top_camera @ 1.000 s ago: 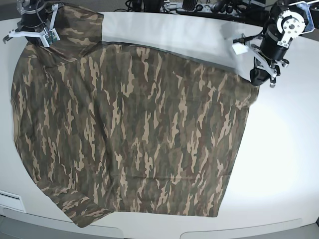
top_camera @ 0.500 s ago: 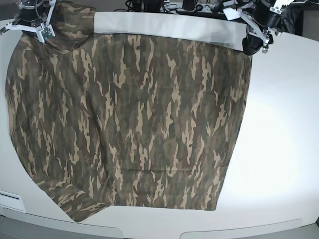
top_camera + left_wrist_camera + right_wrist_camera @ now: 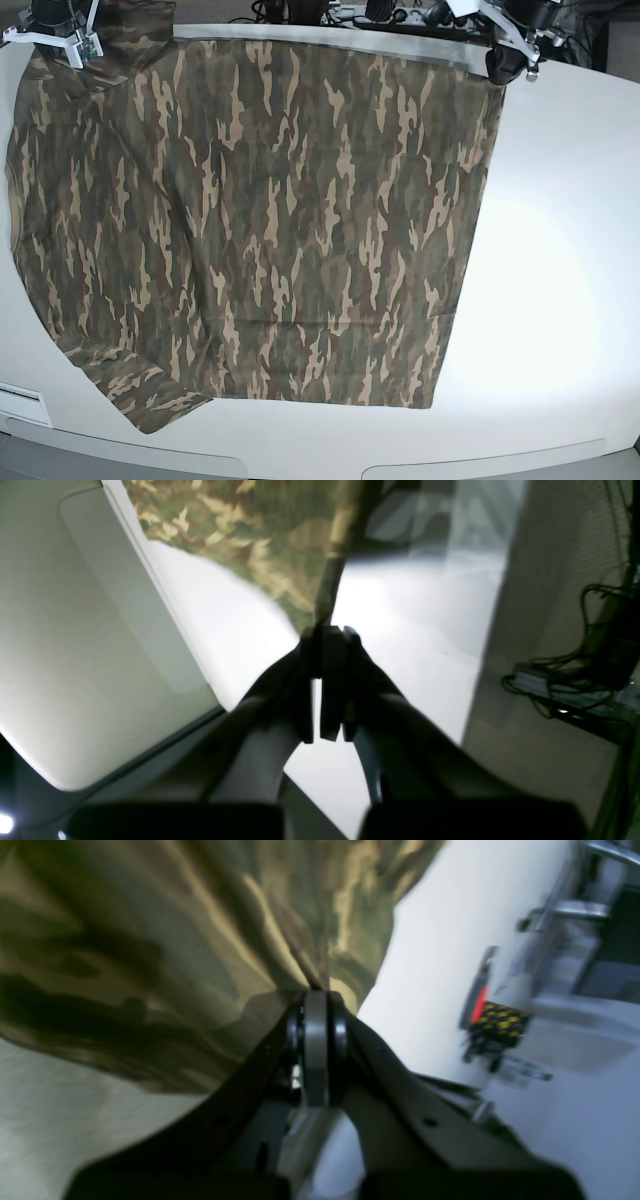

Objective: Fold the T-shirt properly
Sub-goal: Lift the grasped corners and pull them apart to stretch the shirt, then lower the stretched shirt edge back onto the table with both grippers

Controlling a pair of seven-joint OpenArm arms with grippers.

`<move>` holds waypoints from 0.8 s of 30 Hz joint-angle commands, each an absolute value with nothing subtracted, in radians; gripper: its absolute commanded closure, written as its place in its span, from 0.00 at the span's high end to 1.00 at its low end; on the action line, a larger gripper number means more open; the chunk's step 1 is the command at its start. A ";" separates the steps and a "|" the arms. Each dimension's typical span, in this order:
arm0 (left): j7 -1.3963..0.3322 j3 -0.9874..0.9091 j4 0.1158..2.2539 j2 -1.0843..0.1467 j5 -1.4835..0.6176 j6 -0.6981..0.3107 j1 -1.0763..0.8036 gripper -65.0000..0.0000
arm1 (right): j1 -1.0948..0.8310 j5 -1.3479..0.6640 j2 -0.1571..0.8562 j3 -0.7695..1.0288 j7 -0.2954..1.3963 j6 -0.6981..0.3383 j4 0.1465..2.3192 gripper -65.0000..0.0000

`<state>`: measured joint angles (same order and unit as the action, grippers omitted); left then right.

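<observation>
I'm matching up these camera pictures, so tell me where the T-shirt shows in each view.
Base: the T-shirt spreads over most of the white table.
Left wrist: its edge hangs at top centre, pinched by the left gripper.
Right wrist: it fills the upper left, pinched by the right gripper.
Shared landmark: the white table.

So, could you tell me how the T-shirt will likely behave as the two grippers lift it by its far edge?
The T-shirt is probably floppy: in the wrist views it creases and hangs from where the left gripper and right gripper pinch it. It looks light, since small pinches hold it. Spread wide over the table, it would likely drag and sag between the grippers.
</observation>
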<state>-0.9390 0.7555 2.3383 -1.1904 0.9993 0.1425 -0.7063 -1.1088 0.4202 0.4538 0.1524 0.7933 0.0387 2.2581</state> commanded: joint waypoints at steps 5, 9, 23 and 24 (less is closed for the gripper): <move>-0.855 0.596 2.356 -1.202 0.981 0.185 -0.703 0.00 | -1.041 0.450 0.466 0.159 0.735 0.044 2.277 0.00; -0.693 0.458 2.356 -1.202 0.881 0.184 -0.702 0.00 | -0.951 0.450 0.466 0.159 0.717 -0.005 2.277 0.00; -0.484 0.315 2.287 -1.193 0.499 0.123 -0.445 0.00 | -0.717 0.242 0.569 0.237 0.600 -0.081 2.230 0.00; -0.477 0.315 2.273 -1.193 0.492 0.124 -0.432 0.00 | -0.697 0.209 0.569 0.244 0.587 -0.097 2.205 0.00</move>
